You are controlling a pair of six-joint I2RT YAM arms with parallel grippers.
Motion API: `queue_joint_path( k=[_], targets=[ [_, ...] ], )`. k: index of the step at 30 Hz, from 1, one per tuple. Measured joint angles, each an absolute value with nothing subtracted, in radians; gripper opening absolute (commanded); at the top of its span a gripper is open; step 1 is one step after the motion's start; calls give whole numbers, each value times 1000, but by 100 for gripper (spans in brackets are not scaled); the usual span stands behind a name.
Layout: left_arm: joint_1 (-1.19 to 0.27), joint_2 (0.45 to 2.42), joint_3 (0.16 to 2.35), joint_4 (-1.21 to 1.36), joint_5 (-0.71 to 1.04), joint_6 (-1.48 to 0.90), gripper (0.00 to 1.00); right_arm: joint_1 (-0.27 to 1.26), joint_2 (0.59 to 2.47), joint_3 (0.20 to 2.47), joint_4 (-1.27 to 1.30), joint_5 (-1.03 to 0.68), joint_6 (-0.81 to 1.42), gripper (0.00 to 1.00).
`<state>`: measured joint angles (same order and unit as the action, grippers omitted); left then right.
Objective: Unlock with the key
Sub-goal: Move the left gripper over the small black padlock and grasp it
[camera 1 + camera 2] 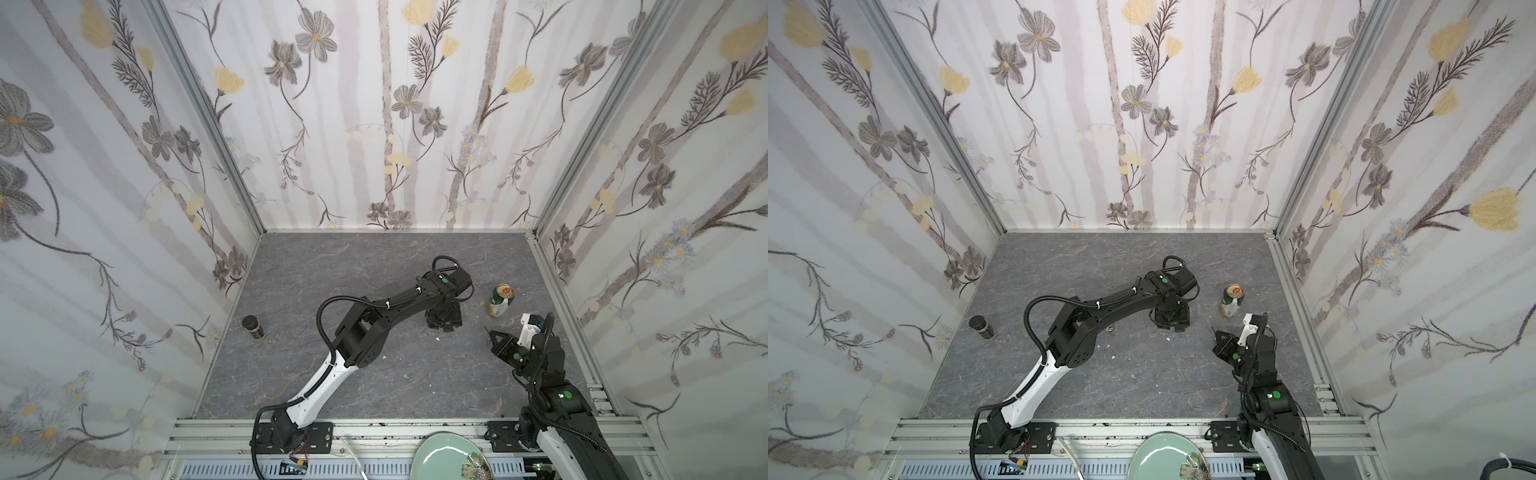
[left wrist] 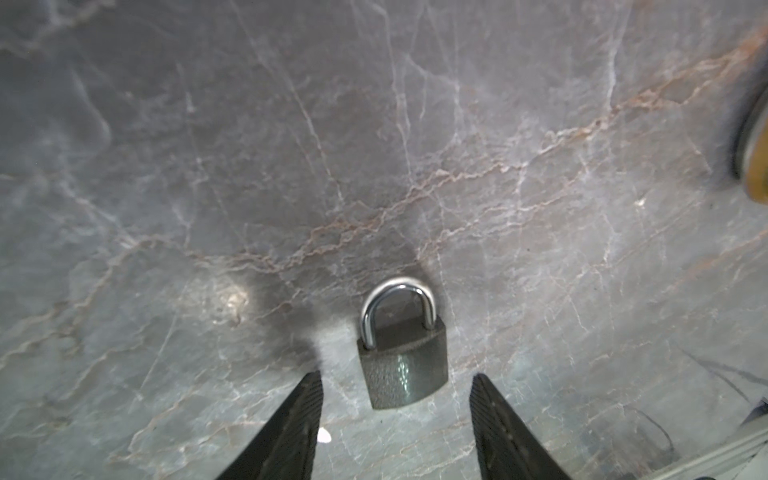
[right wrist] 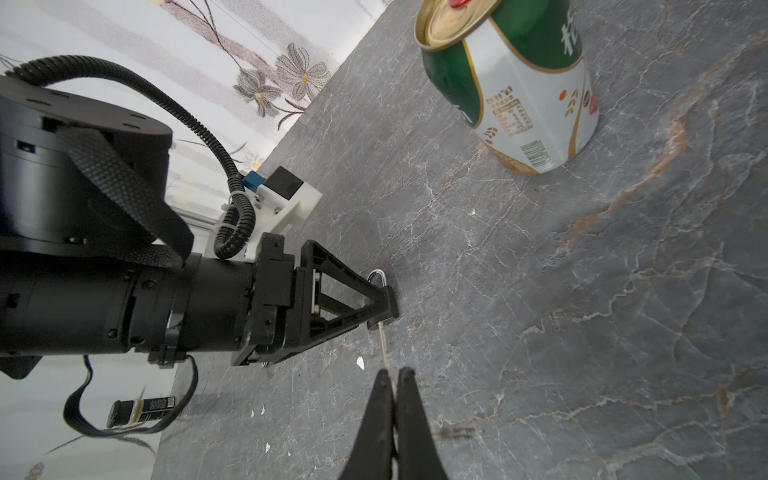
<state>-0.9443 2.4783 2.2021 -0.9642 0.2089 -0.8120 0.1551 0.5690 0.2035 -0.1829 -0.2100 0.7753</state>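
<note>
Between the left gripper's [image 2: 395, 377] spread fingers, untouched, the padlock [image 2: 401, 365] lies flat on the marble table [image 1: 332, 270]. The right gripper [image 3: 392, 374] pinches the key [image 3: 385, 349] nearby. An upright can [image 1: 500, 300] stands near; a dark-lidded jar [image 1: 253, 327] stands well apart, its contents seemingly pale.

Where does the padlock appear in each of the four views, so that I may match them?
Top views: not visible in either; the left gripper covers it.
Left wrist: the padlock lies on the table between the open fingers.
Right wrist: only its shackle shows, behind the left gripper's fingertips.
Shared landmark: the green can, in all four.
</note>
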Motion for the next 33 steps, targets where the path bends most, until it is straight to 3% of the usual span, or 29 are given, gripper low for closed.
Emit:
queue_joint_path(
  k=[10, 19, 33],
  targets=[
    [-974, 2609, 2431, -1118, 123, -784, 47, 142, 553, 180, -183, -211, 773, 0],
    [-979, 2630, 2461, -1164, 68, -758, 36, 135, 544, 171, -184, -211, 776, 0],
    [-949, 2362, 2027, -1084, 0, -704, 33, 135, 549, 164, -178, -229, 796, 0]
  ],
)
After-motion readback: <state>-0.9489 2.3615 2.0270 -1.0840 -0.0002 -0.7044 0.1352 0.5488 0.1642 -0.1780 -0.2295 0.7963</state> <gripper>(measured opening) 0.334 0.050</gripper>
